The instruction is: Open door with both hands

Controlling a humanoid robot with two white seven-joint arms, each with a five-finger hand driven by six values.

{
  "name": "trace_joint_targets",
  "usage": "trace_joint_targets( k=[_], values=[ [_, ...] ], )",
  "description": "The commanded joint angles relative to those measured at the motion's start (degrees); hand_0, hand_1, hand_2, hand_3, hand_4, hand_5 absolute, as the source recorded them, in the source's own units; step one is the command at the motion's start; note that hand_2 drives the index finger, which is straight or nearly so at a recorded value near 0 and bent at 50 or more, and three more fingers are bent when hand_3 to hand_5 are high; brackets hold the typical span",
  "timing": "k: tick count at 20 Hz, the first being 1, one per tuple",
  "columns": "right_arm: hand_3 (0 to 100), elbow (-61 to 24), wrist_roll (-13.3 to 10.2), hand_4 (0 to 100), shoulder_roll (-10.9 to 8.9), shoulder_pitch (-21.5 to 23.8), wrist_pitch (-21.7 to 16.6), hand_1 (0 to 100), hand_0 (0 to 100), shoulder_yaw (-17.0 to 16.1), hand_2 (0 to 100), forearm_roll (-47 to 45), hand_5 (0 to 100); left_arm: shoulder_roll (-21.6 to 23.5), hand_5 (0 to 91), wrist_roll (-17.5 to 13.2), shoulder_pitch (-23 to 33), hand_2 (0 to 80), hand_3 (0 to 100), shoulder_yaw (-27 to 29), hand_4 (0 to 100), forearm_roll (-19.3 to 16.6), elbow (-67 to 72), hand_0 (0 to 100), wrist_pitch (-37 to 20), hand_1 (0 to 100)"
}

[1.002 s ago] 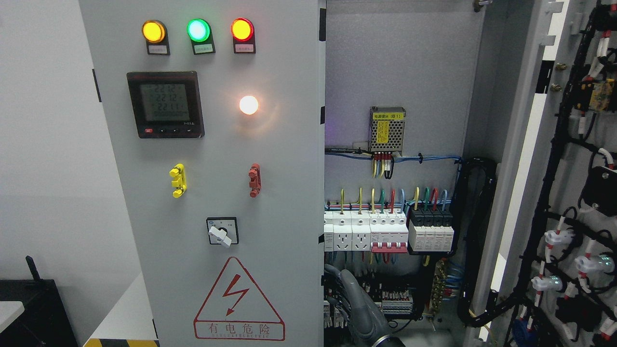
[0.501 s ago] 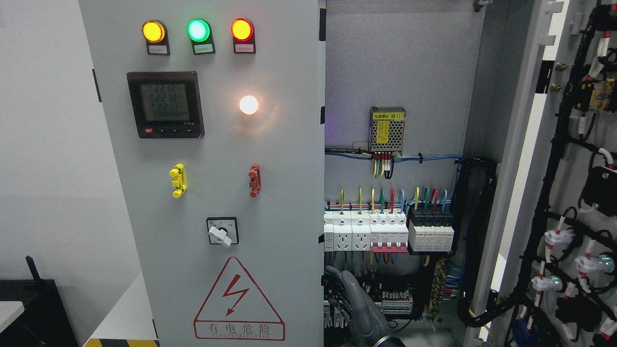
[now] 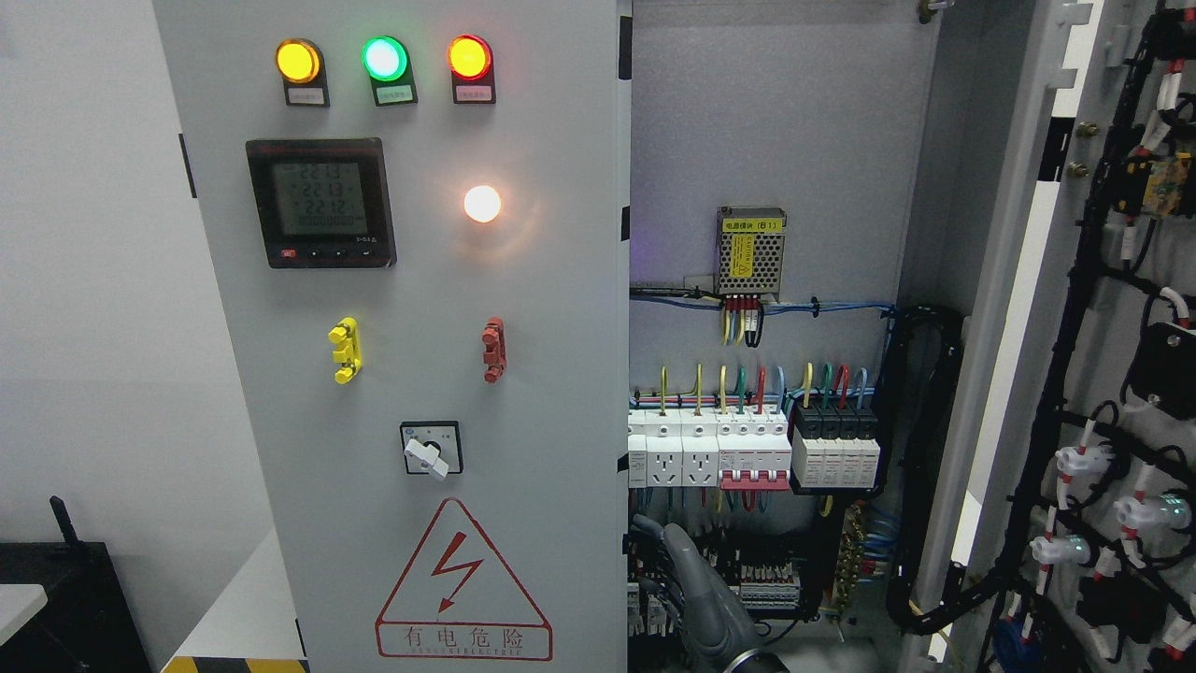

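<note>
The grey cabinet's left door (image 3: 523, 308) stands shut, with three lamps, a meter and a red warning triangle on its front. The right door (image 3: 1112, 308) is swung wide open to the right, its wired inner side facing me. Between them the open compartment shows a power supply (image 3: 749, 252) and a row of breakers (image 3: 752, 453). My right hand (image 3: 687, 579), dark grey, rises from the bottom edge just right of the middle. It sits low in the opening, right beside the left door's free edge (image 3: 624, 523). My left arm is out of sight.
Black cable bundles (image 3: 920, 467) run down the compartment's right side. Terminal blocks (image 3: 771, 584) sit just behind my hand. A black box (image 3: 56, 598) stands at the lower left by the white wall. A yellow-black floor stripe (image 3: 234, 665) lies below the left door.
My right hand has barely moved, still right beside the left door's edge. Both doors are where they were.
</note>
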Motion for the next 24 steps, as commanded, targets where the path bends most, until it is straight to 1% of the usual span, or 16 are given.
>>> trace_joint_targets(
  k=[1, 3, 14, 20, 24],
  values=[
    [0, 1.6, 0.5, 0, -0.05, -0.9, -0.1, 0, 11, -0.1, 0, 0.0, 0, 0.0, 0.0, 0.1, 0.0, 0.0, 0, 0.8, 3, -0.5, 0.0, 0, 0.0, 0],
    [0, 1.6, 1.2, 0, -0.05, -1.1, 0.0, 0, 11, 0.0, 0, -1.4, 0, 0.0, 0.0, 0.1, 0.0, 0.0, 0, 0.8, 3, -0.6, 0.0, 0, 0.0, 0],
    [0, 2.6, 1.2, 0, -0.05, -2.6, 0.0, 0, 11, 0.0, 0, -2.0, 0, 0.0, 0.0, 0.1, 0.0, 0.0, 0, 0.8, 3, -0.6, 0.0, 0, 0.0, 0],
    [0, 2.8, 2.5, 0, -0.05, -2.5, 0.0, 0, 11, -0.1, 0, -2.0, 0, 0.0, 0.0, 0.1, 0.0, 0.0, 0, 0.8, 3, -0.5, -0.1, 0, 0.0, 0],
    [0, 4.1, 2.6, 0, 0.03, -2.7, 0.0, 0, 11, -0.1, 0, -2.0, 0, 0.0, 0.0, 0.2, 0.0, 0.0, 0, 0.8, 3, -0.5, 0.0, 0, 0.0, 0]
  ],
)
